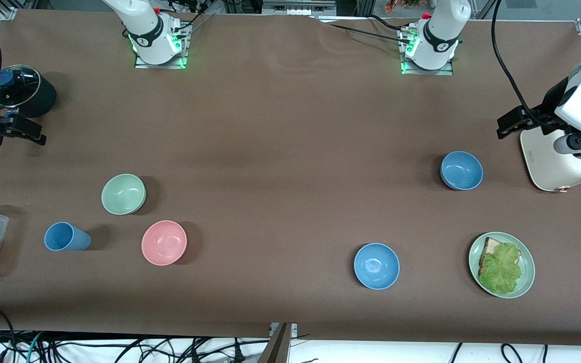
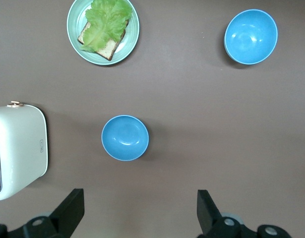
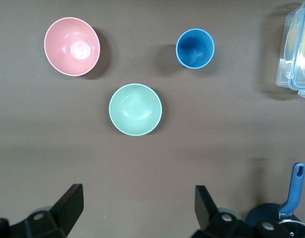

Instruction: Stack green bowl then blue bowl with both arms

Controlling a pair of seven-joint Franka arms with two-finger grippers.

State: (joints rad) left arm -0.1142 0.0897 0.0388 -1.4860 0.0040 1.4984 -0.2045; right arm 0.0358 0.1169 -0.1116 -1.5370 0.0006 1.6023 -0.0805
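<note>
Green bowl (image 1: 123, 194) sits mid-height in the front frame, toward the right arm's end of the table (image 1: 280, 151), beside the pink bowl (image 1: 164, 242) and cup (image 1: 66, 237). Blue bowl (image 1: 461, 170) sits toward the left arm's end, near the white appliance (image 1: 555, 161), well apart from the brighter bowl (image 1: 376, 265) and plate (image 1: 526, 282).

All the views show the jaws. The left pincer (image 2: 140, 192) and right pincer (image 3: 138, 187) both stand wide apart and empty. Only the front view shows the whole lidded pot (image 1: 18, 91).
</note>
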